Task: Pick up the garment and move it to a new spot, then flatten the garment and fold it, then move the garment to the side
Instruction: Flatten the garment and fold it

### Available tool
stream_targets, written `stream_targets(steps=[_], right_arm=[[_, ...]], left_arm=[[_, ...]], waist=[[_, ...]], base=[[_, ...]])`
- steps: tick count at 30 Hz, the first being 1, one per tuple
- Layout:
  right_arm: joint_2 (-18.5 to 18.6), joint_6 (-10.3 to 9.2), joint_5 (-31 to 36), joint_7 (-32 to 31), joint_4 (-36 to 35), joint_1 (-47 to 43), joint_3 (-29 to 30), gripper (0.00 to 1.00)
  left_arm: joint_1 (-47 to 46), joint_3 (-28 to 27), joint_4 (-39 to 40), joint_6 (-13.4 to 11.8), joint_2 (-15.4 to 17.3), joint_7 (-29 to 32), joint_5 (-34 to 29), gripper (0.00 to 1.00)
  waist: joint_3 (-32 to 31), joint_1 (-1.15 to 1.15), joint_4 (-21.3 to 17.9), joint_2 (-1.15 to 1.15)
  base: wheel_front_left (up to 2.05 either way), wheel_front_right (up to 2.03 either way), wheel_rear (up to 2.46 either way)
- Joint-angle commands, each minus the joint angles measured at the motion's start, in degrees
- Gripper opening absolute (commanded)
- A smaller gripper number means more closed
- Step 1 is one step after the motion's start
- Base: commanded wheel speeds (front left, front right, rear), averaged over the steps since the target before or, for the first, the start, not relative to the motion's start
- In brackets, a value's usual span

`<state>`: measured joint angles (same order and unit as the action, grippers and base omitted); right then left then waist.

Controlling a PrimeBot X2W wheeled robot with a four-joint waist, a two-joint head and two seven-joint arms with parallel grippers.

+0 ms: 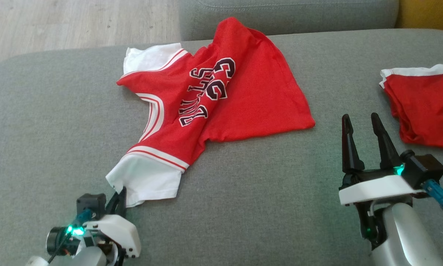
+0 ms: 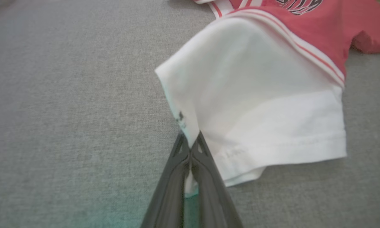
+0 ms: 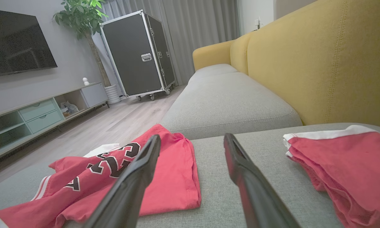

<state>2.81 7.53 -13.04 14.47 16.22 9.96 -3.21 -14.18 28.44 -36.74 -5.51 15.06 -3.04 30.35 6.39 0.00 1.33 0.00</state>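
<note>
The left gripper (image 1: 122,192) is clenched on the hem corner of a white sleeve (image 2: 256,95), the nearest part of a red Bulls jersey (image 1: 225,92) that lies crumpled on a grey seat cushion (image 1: 262,203) and stretches away ahead of the fingertips. The left wrist view shows only a thin fold of cloth pinched between the two dark fingers (image 2: 205,155), with a small tab of fabric poking out behind the tips.

The right gripper (image 1: 360,120) hovers with jaws spread and nothing between them. The jersey's lower hem lies ahead and to its left, and a folded red garment with a white band (image 1: 424,103) lies just beside it on the right.

The bite on the sleeve looks shallow. A quick pull could slide the hem out, since the whole body of the shirt would drag on the rough cushion weave. A lift by this one corner would probably let the jersey hang in a twisted rope, which would make flattening harder. The far edge of the jersey reaches the cushion's back seam and could catch there. A careless reach by the open gripper could snag the folded garment instead.
</note>
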Motion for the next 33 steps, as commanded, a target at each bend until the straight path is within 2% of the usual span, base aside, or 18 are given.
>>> stream_targets(steps=[1, 4, 8, 13, 16, 21, 27, 28, 33], right_arm=[[0.07, -0.04, 0.26, 0.52, -1.57, 2.11, -1.14, 1.0], [0.07, -0.04, 0.42, 0.52, -1.4, 2.49, -1.14, 1.0], [0.07, -0.04, 0.66, 0.52, -0.63, 2.9, -1.15, 1.0], [0.07, -0.04, 2.52, 0.52, 2.08, 4.95, -0.85, 1.0], [0.07, -0.04, 3.33, 0.4, 7.37, 6.94, -0.46, 1.0], [0.07, -0.04, 3.24, -3.45, 18.36, 12.79, 0.64, 1.0], [0.07, -0.04, 3.2, -6.85, 30.8, 20.22, 2.23, 1.0], [0.07, -0.04, 3.2, -6.85, 30.8, 20.22, 2.23, 1.0], [0.07, -0.04, 5.87, -7.91, 39.76, 24.75, 2.9, 1.0]], left_arm=[[-2.05, -1.46, 0.74, 0.1, 1.08, 0.1, 0.57, 0.0], [-2.18, -2.58, 2.41, 1.8, 0.53, -2.25, 2.33, 0.0], [-2.8, -5.0, 5.16, 1.11, 1.1, -8.34, 2.48, 0.0], [-2.71, -8.48, 13.12, 1.45, 0.54, -11.73, 1.78, 0.0], [-1.86, -10.85, 17.14, 1.08, 0.01, -11.91, 0.29, 0.0], [-0.11, -12.63, 21.72, 2.41, -1.72, -11.94, -2.54, 0.0], [0.17, -13.63, 23.39, 4.05, -3.96, -11.95, -4.98, 0.0], [0.17, -13.63, 23.39, 4.05, -3.96, -11.95, -4.98, 0.0], [-0.2, -14.56, 23.72, 5.53, -5.51, -11.95, -6.55, 0.0]], waist=[[-0.15, 0.0, 0.11, 0.0], [-0.52, 0.0, 0.26, 0.0], [-1.17, 0.0, 0.42, 0.0], [-1.72, 0.0, 1.4, 0.0], [-1.68, 0.0, 1.79, 0.0], [-1.08, 0.0, 2.8, 0.0], [0.11, 0.0, 4.41, 0.0], [0.11, 0.0, 4.41, 0.0], [1.17, 0.0, 5.63, 0.0]], base=[[0.0, 0.0, 0.0], [0.0, 0.0, 0.0], [0.0, 0.0, 0.0], [0.0, 0.0, 0.0], [0.0, 0.0, 0.0], [0.0, 0.0, 0.0], [0.0, 0.0, 0.0], [0.0, 0.0, 0.0], [0.0, 0.0, 0.0]])
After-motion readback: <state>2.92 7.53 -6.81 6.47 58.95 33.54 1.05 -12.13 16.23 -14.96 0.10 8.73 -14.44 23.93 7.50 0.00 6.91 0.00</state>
